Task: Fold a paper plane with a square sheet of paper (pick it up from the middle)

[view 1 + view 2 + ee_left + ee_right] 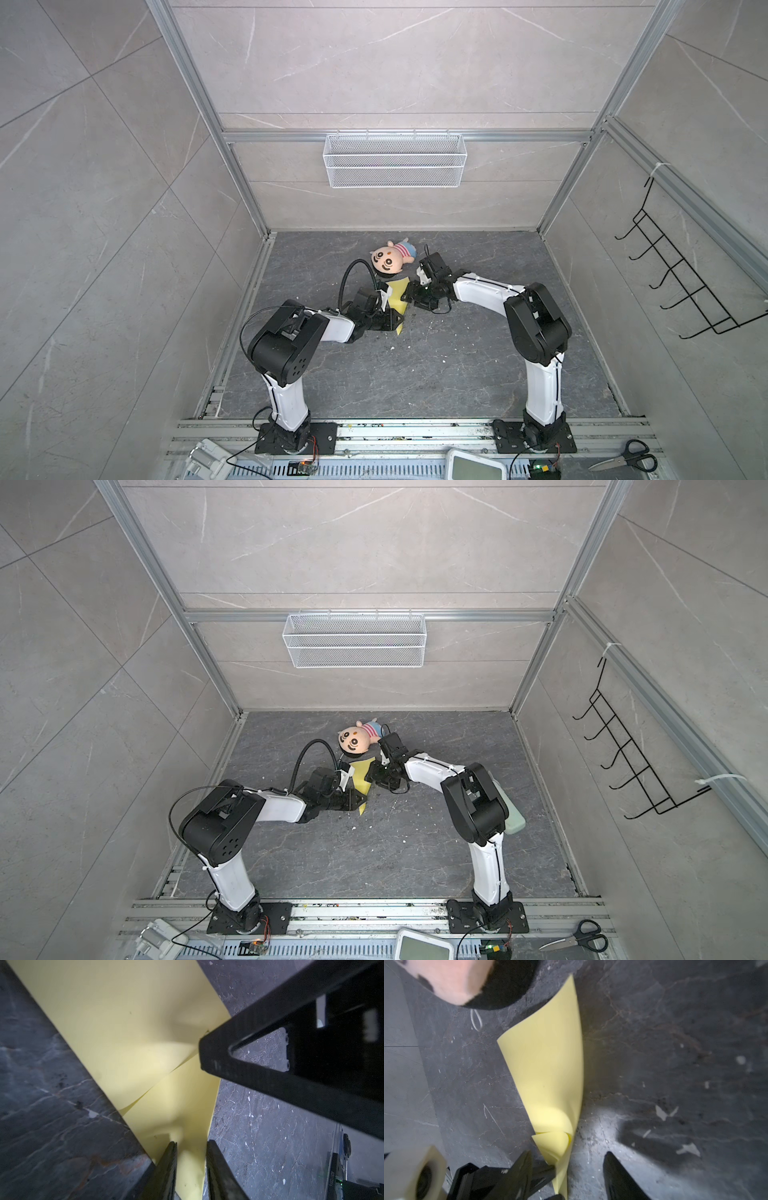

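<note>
The square sheet of paper (398, 296) (365, 780) is pale yellow and lies on the dark table between both grippers, bent over into two loose layers that taper to a narrow end (128, 1028) (546, 1068). My left gripper (192, 1142) (392, 322) is low over the narrow end, its fingers (166, 1169) slightly apart with a strip of paper in the gap. My right gripper (568, 1153) (411, 297) stands open astride the curled layers, and one of its fingers (224, 1057) rests against the upper layer's edge. A paper plane is not in view.
A plush doll (390, 259) (460, 978) lies just beyond the paper. A pale green pad (513, 816) sits behind the right arm. White mesh basket (395, 160) on the back wall, black hook rack (685, 282) on the right wall, scissors (627, 457) at the front rail.
</note>
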